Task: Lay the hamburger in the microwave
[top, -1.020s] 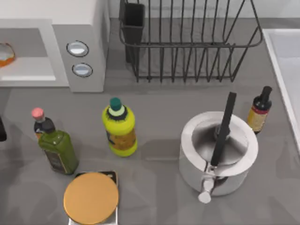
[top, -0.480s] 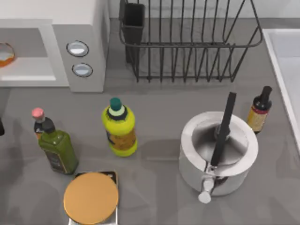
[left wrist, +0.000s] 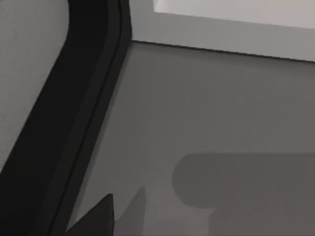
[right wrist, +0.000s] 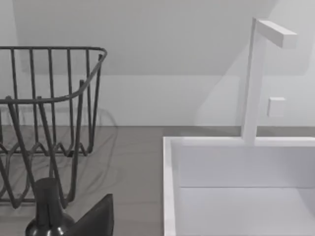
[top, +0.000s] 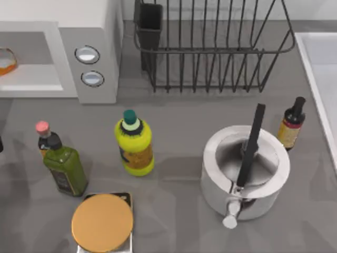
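Note:
The white-grey microwave [top: 100,21] stands at the table's back left, its two round knobs facing up on the side panel. The hamburger [top: 5,60], orange-brown with a pale rim, lies inside its cavity, cut off by the top view's left edge. No gripper touches it. In the left wrist view a dark part of my left gripper [left wrist: 96,221] hangs over bare grey table beside a black strip. The right wrist view has a dark part of my right gripper [right wrist: 96,216] beside a dark bottle cap [right wrist: 47,209], with a white sink [right wrist: 236,167] beyond.
A black wire dish rack [top: 210,52] stands at the back. Across the middle are a yellow bottle [top: 135,145], a green bottle [top: 66,168], a white pot [top: 274,158] and a dark sauce bottle [top: 291,126]. An orange disc [top: 102,222] sits at the front.
The dark bit of my left arm at the top view's left edge has slid leftward almost out of the picture. The hamburger stays in the microwave.

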`<state>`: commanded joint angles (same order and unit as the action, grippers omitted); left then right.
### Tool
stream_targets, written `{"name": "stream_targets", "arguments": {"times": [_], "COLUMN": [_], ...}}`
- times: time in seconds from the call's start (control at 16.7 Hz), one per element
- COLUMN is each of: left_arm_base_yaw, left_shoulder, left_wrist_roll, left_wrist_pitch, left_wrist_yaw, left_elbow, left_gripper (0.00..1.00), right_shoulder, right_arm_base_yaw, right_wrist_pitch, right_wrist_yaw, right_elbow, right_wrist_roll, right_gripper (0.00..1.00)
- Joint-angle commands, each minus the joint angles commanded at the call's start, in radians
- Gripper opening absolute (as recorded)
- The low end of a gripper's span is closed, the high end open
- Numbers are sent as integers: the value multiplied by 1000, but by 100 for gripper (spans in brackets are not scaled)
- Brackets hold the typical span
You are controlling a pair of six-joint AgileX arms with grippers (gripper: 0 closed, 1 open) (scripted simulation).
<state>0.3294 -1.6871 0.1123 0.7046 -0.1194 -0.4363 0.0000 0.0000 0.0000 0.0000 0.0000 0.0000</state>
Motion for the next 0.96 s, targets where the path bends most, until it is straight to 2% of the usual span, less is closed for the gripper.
{"name": "stream_targets", "arguments": {"times": [0.42,0.96], "left_arm_base_yaw": [-2,-2], "left_shoulder": [160,330], "left_wrist_roll": [-7,-23], "left_wrist_pitch": [-283,-315], "left_wrist_yaw": [-4,-28], "left_elbow": [-3,-53], "left_gripper": [100,100], "right_shoulder": [0,0], "right_arm_base_yaw": [0,0], "right_wrist_pitch": [0,0], "right_wrist_yaw": [0,0], "right_elbow": [0,0], "right_wrist_roll": [0,0], "right_gripper": [100,100]}}
